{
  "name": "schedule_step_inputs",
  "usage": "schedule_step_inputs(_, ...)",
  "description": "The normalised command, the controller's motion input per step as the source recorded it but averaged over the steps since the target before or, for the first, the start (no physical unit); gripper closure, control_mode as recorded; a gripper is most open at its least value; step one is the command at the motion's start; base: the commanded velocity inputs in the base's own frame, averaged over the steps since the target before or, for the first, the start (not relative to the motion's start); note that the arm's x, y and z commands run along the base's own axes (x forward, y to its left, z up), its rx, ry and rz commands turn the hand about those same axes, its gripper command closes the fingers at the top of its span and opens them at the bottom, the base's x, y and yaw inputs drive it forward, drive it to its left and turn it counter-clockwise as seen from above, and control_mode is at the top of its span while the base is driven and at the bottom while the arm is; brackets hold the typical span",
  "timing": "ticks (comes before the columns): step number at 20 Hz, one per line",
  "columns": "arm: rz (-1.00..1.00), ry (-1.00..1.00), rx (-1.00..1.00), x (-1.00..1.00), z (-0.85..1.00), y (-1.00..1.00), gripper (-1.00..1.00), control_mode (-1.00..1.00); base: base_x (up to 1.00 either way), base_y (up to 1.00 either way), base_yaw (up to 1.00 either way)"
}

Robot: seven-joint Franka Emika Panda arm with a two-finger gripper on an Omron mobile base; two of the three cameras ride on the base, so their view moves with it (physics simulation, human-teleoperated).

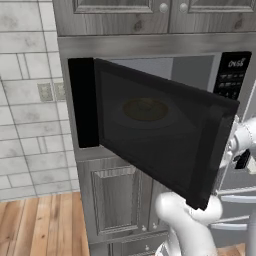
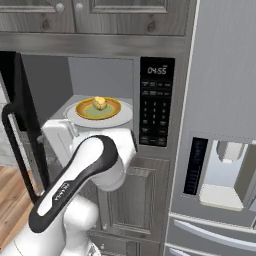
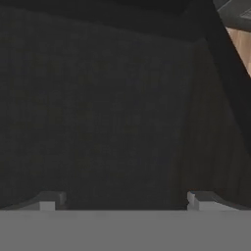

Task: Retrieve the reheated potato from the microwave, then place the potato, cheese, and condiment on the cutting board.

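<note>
The microwave (image 2: 120,90) door (image 1: 160,135) stood partly swung out, likely for reaching inside. The claw (image 3: 125,201), released and holding nothing, faced the dark door close up. The potato (image 2: 99,103) sat on a plate (image 2: 80,118) inside.

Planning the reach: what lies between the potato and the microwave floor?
A yellow-rimmed plate on the pale turntable lies under the potato, seen in the right base view.

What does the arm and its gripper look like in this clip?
A glossy white arm of rounded, tube-like segments, with a black band along one link bearing small white lettering and dark joint sections. The gripper has two small grey, blocky finger tips set wide apart.
</note>
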Motion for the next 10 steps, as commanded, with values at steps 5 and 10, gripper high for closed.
schedule_step_inputs(5, 0.00, -0.19, 0.00, -0.22, 0.00, 0.75, -1.00, -1.00, 0.00, 0.00, 0.00)
schedule_step_inputs(10, -0.03, -0.24, 0.00, -0.07, 0.00, 0.81, -1.00, -1.00, 0.00, 0.00, 0.00)
